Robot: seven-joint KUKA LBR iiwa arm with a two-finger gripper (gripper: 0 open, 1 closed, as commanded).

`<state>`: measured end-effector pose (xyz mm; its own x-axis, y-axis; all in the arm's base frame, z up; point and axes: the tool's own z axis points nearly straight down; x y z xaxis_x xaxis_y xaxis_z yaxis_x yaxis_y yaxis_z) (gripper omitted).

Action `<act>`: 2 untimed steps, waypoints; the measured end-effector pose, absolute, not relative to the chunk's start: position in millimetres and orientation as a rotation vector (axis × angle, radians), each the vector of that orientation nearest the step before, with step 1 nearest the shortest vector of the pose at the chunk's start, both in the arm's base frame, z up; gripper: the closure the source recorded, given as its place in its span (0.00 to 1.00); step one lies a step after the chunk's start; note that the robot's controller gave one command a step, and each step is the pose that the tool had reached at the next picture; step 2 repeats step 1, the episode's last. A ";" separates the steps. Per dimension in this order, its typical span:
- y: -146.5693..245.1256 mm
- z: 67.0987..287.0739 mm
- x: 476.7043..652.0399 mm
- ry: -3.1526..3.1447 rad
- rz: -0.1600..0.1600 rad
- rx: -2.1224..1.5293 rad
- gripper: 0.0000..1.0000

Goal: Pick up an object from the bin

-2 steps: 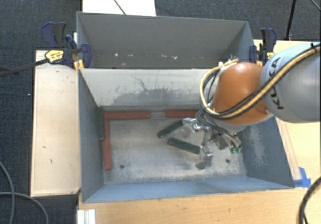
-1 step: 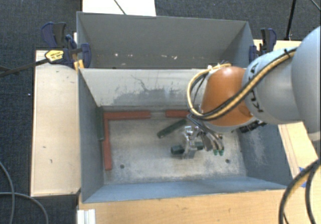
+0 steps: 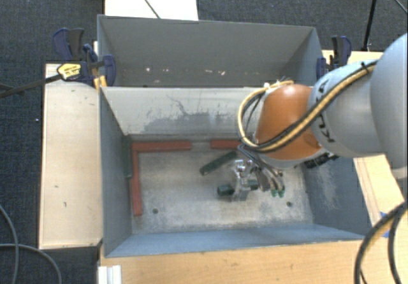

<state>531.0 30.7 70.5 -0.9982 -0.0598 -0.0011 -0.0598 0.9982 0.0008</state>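
Note:
My gripper [image 3: 242, 182] hangs low over the bin's floor, right of the middle, under the orange wrist cover. A small dark block [image 3: 224, 191] lies on the floor right against its left side; I cannot tell if the gripper touches it. A dark green elongated piece [image 3: 217, 163] lies slanted just up and left of the gripper. Small green bits [image 3: 278, 192] show at the gripper's right side, close to the floor.
A red-brown L-shaped strip runs along the floor's back edge [image 3: 161, 146] and down its left edge [image 3: 136, 187], with a short red piece [image 3: 223, 144] further right. The arm and its cables cover the bin's right part.

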 end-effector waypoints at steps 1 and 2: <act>27.5 266.9 554.1 3.125 0.000 -0.163 1.00; 27.5 266.9 554.1 3.125 0.000 -0.163 1.00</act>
